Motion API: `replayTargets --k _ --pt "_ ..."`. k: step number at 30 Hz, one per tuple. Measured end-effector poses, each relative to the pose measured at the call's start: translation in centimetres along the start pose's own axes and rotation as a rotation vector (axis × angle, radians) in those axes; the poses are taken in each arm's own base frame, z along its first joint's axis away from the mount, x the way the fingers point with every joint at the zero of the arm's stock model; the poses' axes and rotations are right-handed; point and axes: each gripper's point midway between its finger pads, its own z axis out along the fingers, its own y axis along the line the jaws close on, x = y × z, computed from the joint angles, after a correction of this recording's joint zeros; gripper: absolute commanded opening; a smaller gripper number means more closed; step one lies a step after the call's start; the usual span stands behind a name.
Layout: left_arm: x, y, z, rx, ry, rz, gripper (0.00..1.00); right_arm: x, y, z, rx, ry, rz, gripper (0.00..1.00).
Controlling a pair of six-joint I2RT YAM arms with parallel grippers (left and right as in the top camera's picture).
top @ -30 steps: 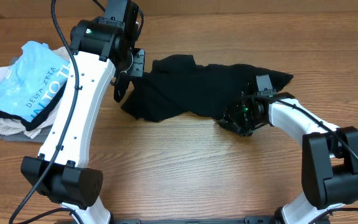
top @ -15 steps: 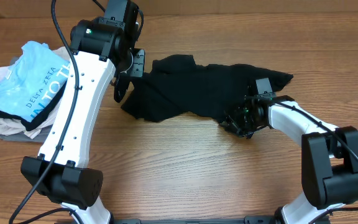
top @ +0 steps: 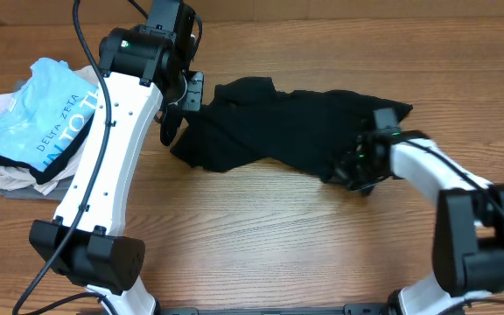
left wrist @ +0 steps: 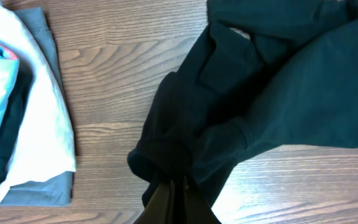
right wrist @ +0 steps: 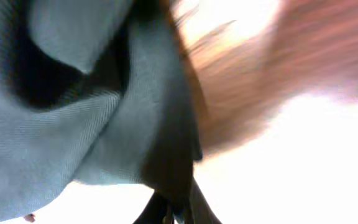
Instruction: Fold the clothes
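The clothes are one black shirt lying crumpled across the back middle of the table. My left gripper is at its left end. In the left wrist view this gripper is shut on a bunched corner of the black fabric. My right gripper is at the shirt's lower right edge. The right wrist view is blurred and overexposed, but there the right gripper is shut on a fold of the shirt, which hangs from the jaws.
A pile of folded garments sits at the left edge, with a light-blue lettered shirt on top of white and grey ones. The wooden table is bare in front of the shirt.
My right gripper has closed on the shirt's lower right edge and shifted to the right, drawing that edge with it. The left arm and its grip have not moved.
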Motion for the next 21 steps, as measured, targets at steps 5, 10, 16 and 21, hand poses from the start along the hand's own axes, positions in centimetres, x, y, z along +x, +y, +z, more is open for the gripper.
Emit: replayTargets --k 5,10,16,21 --pt "0.2 0.8 -0.5 -0.029 -0.005 0.002 0.04 -3.0 -0.3 -7.9 -0.06 -0.142 0.003 0.04" --pt "0.5 1.6 -3.1 -0.04 -0.058 -0.001 0.04 -4.0 -1.7 -15.5 -0.11 -0.285 0.026 0.04" --pt "2.3 2.6 -6.3 -0.062 -0.087 0.01 0.04 -4.1 -3.8 -18.4 -0.121 -0.351 0.066 0.04" --pt "2.6 2.6 -6.5 -0.061 -0.079 0.014 0.04 -4.2 -3.2 -18.9 -0.152 -0.368 0.027 0.04"
